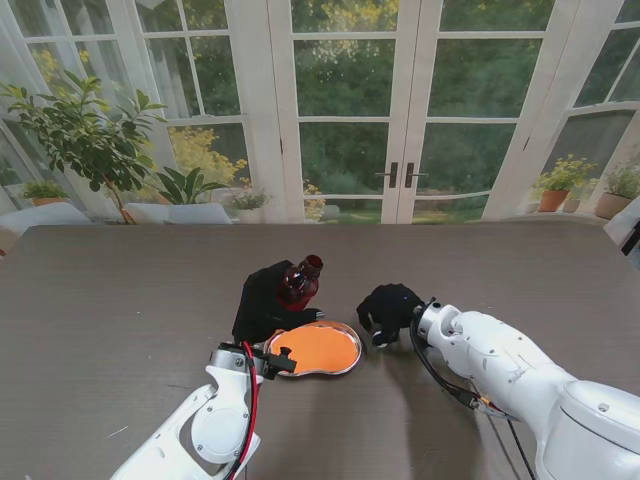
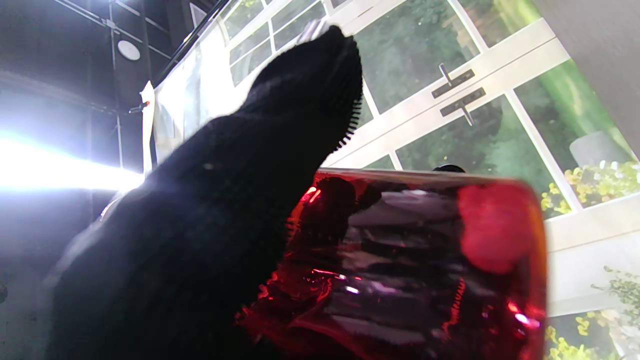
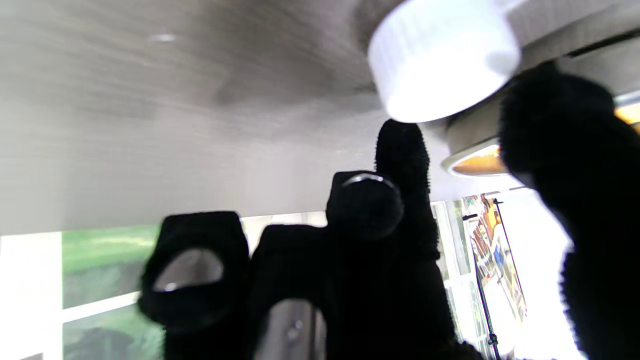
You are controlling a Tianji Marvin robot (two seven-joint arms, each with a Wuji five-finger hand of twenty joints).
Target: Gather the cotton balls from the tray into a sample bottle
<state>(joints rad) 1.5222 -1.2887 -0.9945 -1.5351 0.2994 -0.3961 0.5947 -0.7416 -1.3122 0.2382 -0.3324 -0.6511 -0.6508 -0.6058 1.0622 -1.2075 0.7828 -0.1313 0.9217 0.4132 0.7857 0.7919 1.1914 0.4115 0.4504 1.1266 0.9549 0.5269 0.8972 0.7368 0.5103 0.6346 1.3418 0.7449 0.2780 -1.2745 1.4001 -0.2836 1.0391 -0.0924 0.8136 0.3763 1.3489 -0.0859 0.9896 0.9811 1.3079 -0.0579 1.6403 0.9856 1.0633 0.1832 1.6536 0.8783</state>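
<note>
Left hand [image 1: 262, 298] gripped the bottle [image 1: 298, 283] beside the tray [image 1: 349, 366] — right hand [image 1: 388, 310], empty, fingers part-curled, should pinch the cap [image 3: 442, 62] squarely.

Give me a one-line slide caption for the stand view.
Left hand holds the red sample bottle over the orange tray; right hand beside it.

Dark wood-grain table [image 1: 110, 300] — orange tray [image 1: 318, 349] w/ white cap [image 3: 442, 62] beside it.
</note>
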